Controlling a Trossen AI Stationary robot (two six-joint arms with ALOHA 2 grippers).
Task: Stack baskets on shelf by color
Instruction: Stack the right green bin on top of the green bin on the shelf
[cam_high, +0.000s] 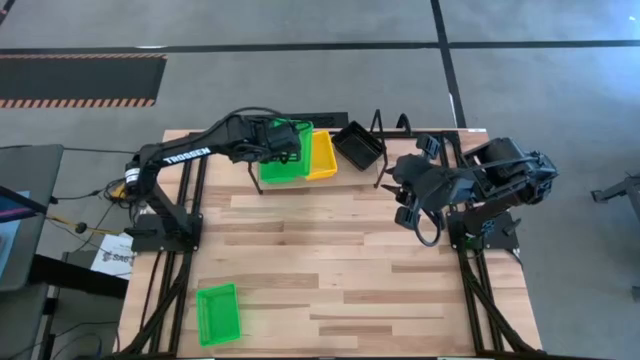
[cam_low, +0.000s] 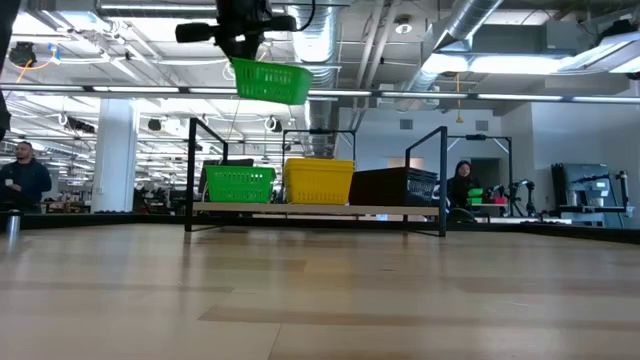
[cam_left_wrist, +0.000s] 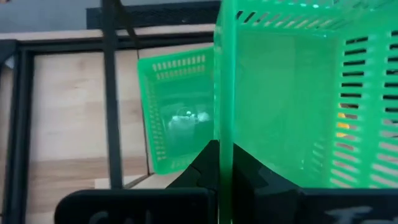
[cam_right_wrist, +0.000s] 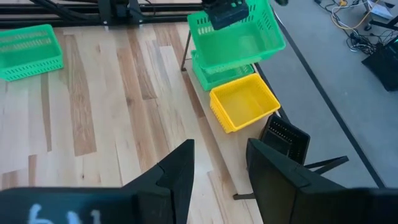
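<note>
Three baskets sit on the shelf (cam_low: 320, 209): a green basket (cam_low: 239, 184), a yellow basket (cam_low: 319, 181) and a black basket (cam_low: 395, 186). The left gripper (cam_high: 283, 146), clamped on the rim of a second green basket (cam_low: 268, 81), holds it above the shelved green one. One more green basket (cam_high: 218, 312) lies on the table (cam_high: 330, 270), unstacked. The right gripper (cam_right_wrist: 217, 163) waits with its fingers spread, holding nothing, beside the shelf's black end.

Three baskets sitting side by side on the shelf (cam_low: 320, 209) at the table's (cam_high: 330, 270) far edge. Another basket (cam_low: 268, 80) held up above the leftmost one (cam_low: 238, 183), plus a spare (cam_high: 218, 313) way off at the near left corner.
</note>
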